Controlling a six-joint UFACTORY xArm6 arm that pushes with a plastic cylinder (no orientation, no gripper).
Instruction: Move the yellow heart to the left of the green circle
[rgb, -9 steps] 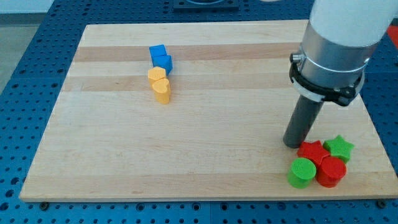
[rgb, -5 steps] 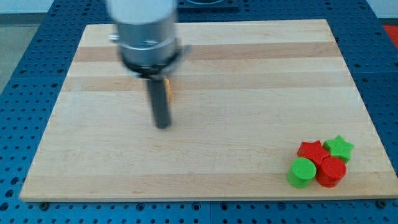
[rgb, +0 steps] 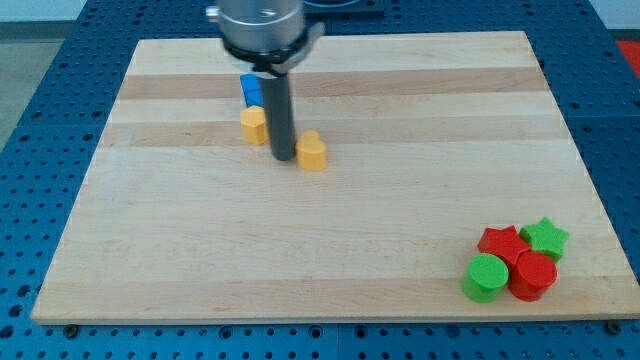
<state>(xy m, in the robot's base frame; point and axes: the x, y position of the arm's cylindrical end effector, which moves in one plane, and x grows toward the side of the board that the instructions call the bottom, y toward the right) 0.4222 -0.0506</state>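
Observation:
The yellow heart (rgb: 313, 152) lies on the wooden board (rgb: 330, 260), left of centre in the upper half. My tip (rgb: 283, 158) stands just to its left, touching or nearly touching it. The green circle (rgb: 486, 277) sits far off at the view's bottom right. A second yellow block (rgb: 253, 126) lies just left of my rod.
A blue block (rgb: 252, 91) sits above the second yellow block, partly hidden behind my rod. A red star (rgb: 502, 243), a green star (rgb: 546, 238) and a red cylinder (rgb: 532, 276) cluster around the green circle near the board's bottom right corner.
My rod swept from the bottom right cluster to the board's upper left. The yellow heart has shifted right, away from the other yellow block. The bottom right cluster has not moved.

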